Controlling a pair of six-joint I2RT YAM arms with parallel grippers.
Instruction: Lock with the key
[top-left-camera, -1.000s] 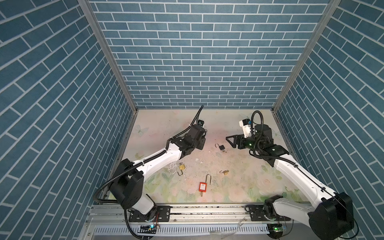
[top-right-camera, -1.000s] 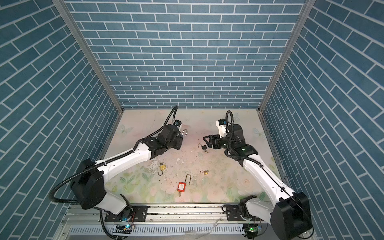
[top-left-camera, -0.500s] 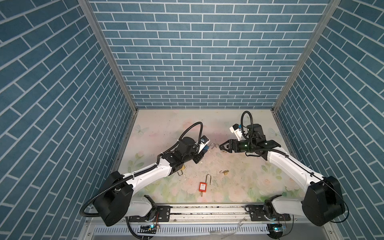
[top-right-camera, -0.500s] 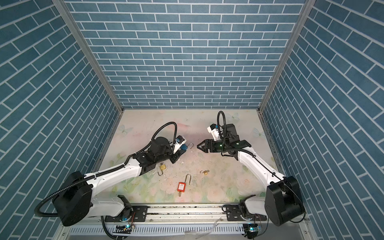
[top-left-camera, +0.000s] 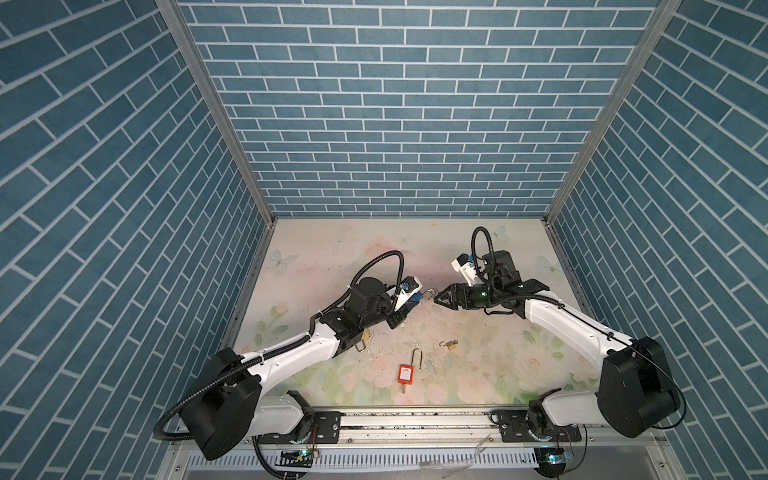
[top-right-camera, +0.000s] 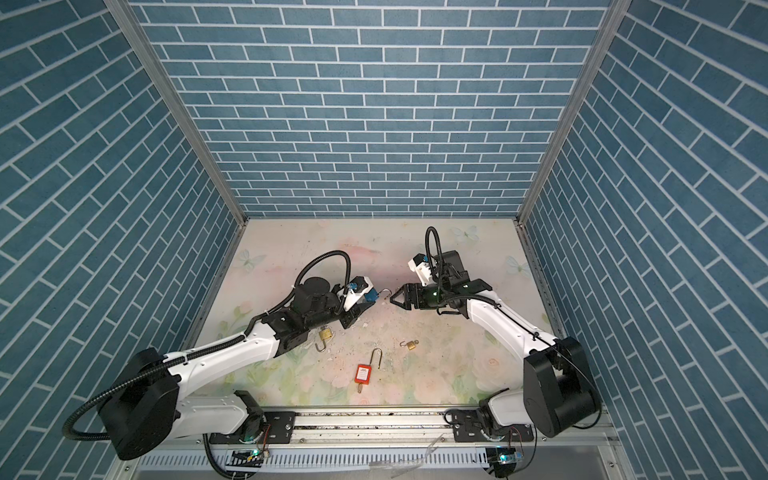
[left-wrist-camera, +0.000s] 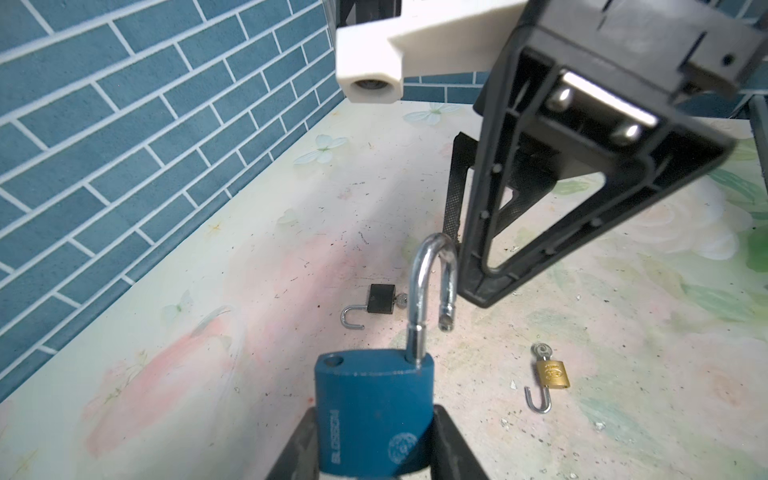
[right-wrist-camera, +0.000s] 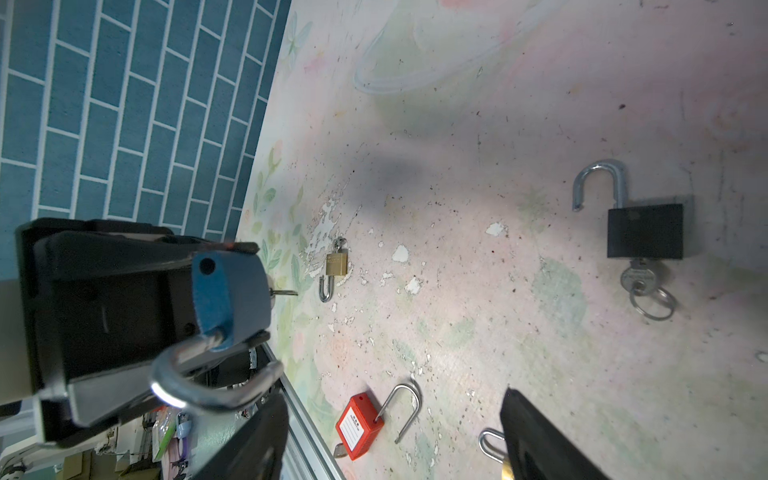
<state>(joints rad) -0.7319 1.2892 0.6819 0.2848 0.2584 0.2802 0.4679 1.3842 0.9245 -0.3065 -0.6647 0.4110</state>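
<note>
My left gripper (left-wrist-camera: 374, 451) is shut on the body of a blue padlock (left-wrist-camera: 374, 411) and holds it above the table, shackle (left-wrist-camera: 432, 282) swung open. In both top views the blue padlock (top-left-camera: 413, 297) (top-right-camera: 371, 296) hangs at mid-table. My right gripper (top-left-camera: 436, 298) (right-wrist-camera: 395, 440) faces it, open and empty, with one finger (left-wrist-camera: 540, 208) right beside the shackle's bend; whether they touch cannot be told. The blue padlock's underside is hidden in the jaws. A key (right-wrist-camera: 638, 278) on a ring sits in a black padlock (right-wrist-camera: 644, 230) on the table below.
On the flowered table lie a red padlock (top-left-camera: 406, 372), a small brass padlock (top-left-camera: 451, 344) and a larger brass padlock (top-right-camera: 326, 333) beside the left forearm, all with open shackles. Blue brick walls enclose three sides; a metal rail (top-left-camera: 415, 419) runs along the front.
Both grippers have moved a little towards the front. The left gripper brought the blue padlock along, and the right gripper's tips now stand at its shackle. The black padlock is covered in the top views.
</note>
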